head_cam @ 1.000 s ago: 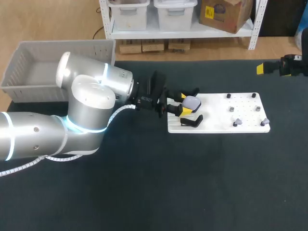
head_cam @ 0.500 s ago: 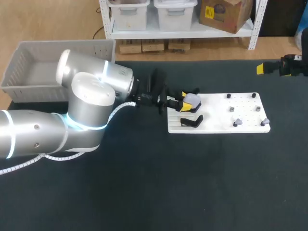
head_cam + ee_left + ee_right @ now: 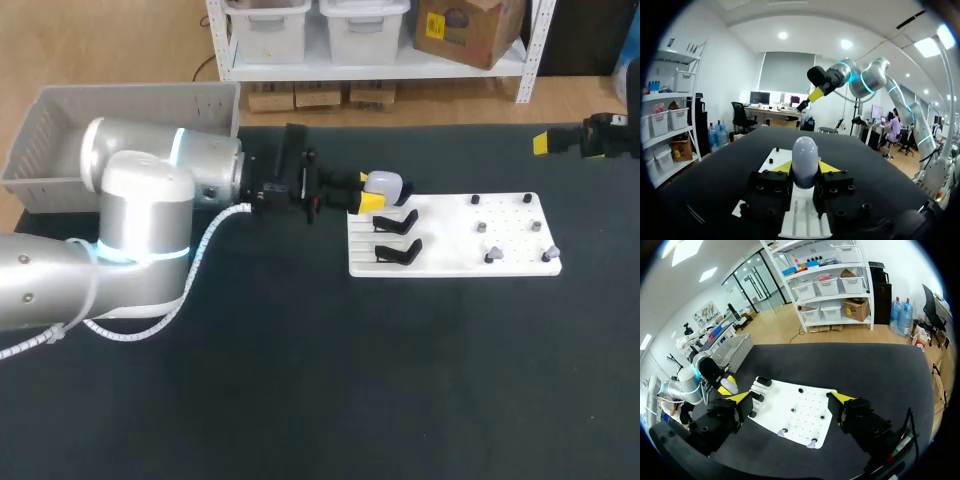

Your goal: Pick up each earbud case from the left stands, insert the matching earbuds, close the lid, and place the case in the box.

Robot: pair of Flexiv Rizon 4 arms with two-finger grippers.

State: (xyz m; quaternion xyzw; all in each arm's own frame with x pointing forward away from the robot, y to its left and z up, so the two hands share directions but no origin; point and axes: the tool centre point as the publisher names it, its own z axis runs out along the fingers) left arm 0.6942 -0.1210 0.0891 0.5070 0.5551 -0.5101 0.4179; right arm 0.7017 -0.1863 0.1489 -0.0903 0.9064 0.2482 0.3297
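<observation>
You have the earbud case [image 3: 385, 184] pinched in the left gripper [image 3: 372, 195]: a smooth, glossy, egg-shaped shell in pale lavender-white, just above centre in the head view, off the upper left corner of the flat white board [image 3: 450, 262]. In the left wrist view the case [image 3: 805, 161] stands upright with the left gripper's [image 3: 805, 167] yellow tips pressed against its two sides.

On the board's left part you can see three black, hooked stands [image 3: 397, 220], all bare. Two small pale grey pieces [image 3: 491, 256] sit on pegs near its lower right corner. The table [image 3: 300, 380] is covered in dark, matte cloth. The grey plastic box [image 3: 60, 150], with perforated walls, sits at the upper left.

Your right gripper [image 3: 545, 142] hangs at the upper right edge of the head view; in its wrist view the right gripper [image 3: 792, 397] has its jaws spread wide, well above the board.

A second ago the case sat lower, over the middle stand. Your left arm has since drawn back toward the upper left, carrying the case clear of the stand. The right gripper has not moved
</observation>
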